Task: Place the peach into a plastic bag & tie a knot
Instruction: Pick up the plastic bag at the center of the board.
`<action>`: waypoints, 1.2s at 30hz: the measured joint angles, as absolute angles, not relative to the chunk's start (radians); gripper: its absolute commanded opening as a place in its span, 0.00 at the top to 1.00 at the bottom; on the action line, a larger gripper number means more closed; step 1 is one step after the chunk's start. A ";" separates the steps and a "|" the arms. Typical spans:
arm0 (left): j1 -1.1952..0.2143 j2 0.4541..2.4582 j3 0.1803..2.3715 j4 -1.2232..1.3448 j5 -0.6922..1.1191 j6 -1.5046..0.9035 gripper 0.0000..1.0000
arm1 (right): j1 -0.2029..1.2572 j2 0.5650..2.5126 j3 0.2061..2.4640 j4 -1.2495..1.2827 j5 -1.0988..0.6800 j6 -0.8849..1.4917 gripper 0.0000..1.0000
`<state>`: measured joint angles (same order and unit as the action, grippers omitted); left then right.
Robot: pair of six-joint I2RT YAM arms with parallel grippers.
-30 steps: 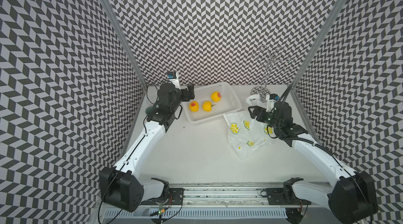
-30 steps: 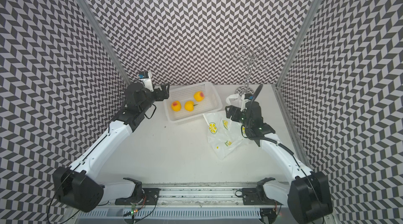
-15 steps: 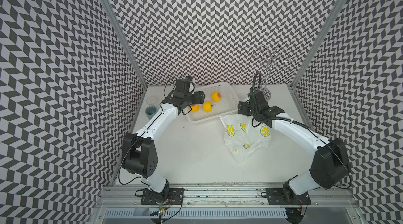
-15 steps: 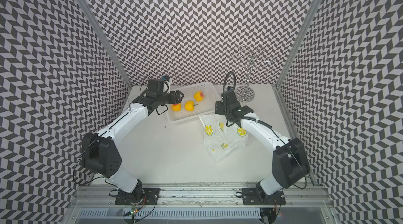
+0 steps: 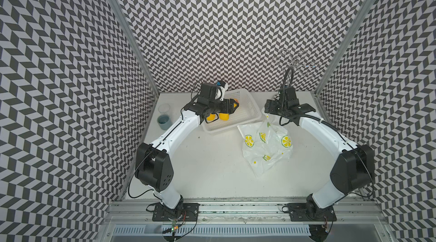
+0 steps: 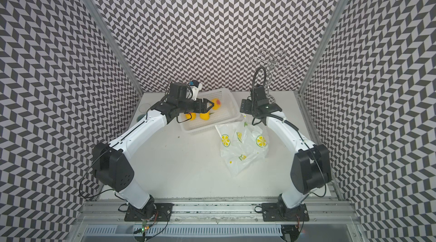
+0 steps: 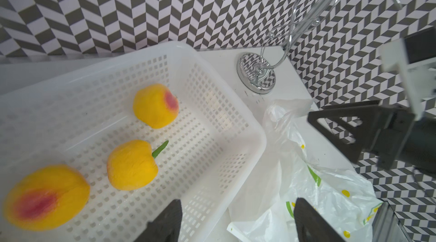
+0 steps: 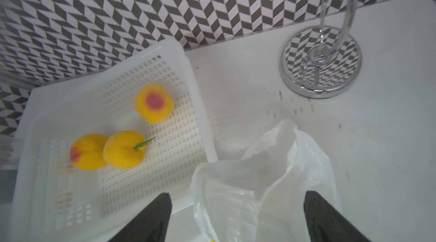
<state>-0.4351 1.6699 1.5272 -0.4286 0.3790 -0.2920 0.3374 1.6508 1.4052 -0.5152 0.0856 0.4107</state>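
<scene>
Peaches, three of them, lie in the white basket near the back edge of the table. The left gripper hangs above the basket with its jaws apart and nothing between them. Crumpled on the table's right half, just beside the basket's front right corner, the plastic bag lifts one handle loop up between the spread, unclamped jaws of the right gripper, near the chrome stand in the back right corner.
</scene>
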 measured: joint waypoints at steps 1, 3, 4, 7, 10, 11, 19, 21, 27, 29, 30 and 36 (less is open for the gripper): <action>-0.436 1.670 1.538 -0.432 0.384 -0.287 0.24 | 0.342 1.663 1.400 -0.507 0.062 0.423 0.14; -0.439 1.670 1.548 -0.438 0.391 -0.281 0.25 | 0.347 1.683 1.390 -0.472 0.028 0.448 0.23; -0.439 1.670 1.553 -0.445 0.392 -0.278 0.26 | 0.349 1.699 1.391 -0.456 0.018 0.461 0.30; -0.439 1.670 1.564 -0.474 0.395 -0.271 0.28 | 0.350 1.765 1.440 -0.448 0.007 0.471 0.59; -0.437 1.669 1.581 -0.510 0.395 -0.262 0.34 | 0.352 1.806 1.475 -0.439 -0.001 0.445 0.82; -0.432 1.669 1.589 -0.523 0.395 -0.260 0.35 | 0.352 1.806 1.478 -0.442 -0.007 0.436 0.89; -0.362 1.604 1.687 -0.643 0.469 -0.289 0.17 | 0.377 1.554 1.488 -0.436 -0.199 0.277 0.97; -0.331 1.557 1.688 -0.644 0.538 -0.328 0.11 | 0.396 1.462 1.508 -0.436 -0.283 0.231 0.96; -0.291 1.411 1.562 -0.475 0.801 -0.518 0.08 | 0.614 1.344 1.417 -0.400 -0.399 0.093 0.89; -0.295 1.369 1.452 -0.393 0.891 -0.586 0.06 | 0.680 1.334 1.324 -0.387 -0.429 0.064 0.89; -0.298 1.355 1.398 -0.359 0.930 -0.617 0.06 | 0.701 1.334 1.272 -0.384 -0.442 0.054 0.88; -0.312 1.351 1.238 -0.385 0.999 -0.624 0.10 | 0.718 1.336 1.110 -0.378 -0.472 0.041 0.88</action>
